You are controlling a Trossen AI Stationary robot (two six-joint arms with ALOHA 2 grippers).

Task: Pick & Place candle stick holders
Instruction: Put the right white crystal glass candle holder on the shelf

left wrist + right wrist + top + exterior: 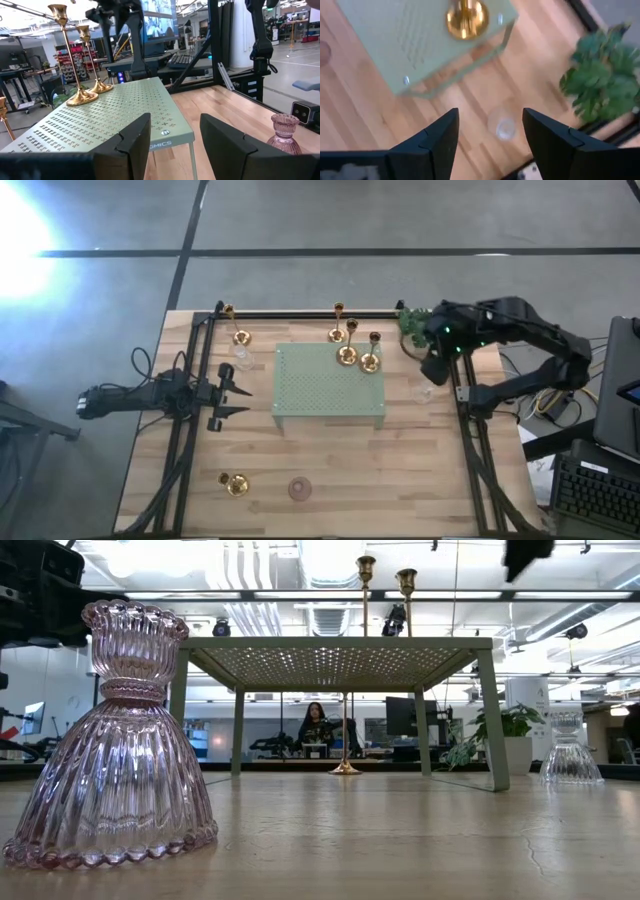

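Note:
Several gold-brass candle stick holders show. Two stand by their round bases on the pale green perforated tray (300, 395) at its far right, one (347, 352) beside the other (370, 361). Others stand on the table behind it (240, 337), and one stands near the front left (235, 483). A pinkish glass holder (299, 489) stands at the front. A clear glass holder (423, 391) stands right of the tray. My right gripper (490, 125) is open, high above that clear holder (502, 126). My left gripper (243, 401) is open and empty, left of the tray.
A green leafy sprig (413, 323) lies at the far right corner, close to my right arm. Black frame rails (185, 440) run along both table sides. Another clear glass holder (243, 360) stands left of the tray. Bare wood lies in front of the tray.

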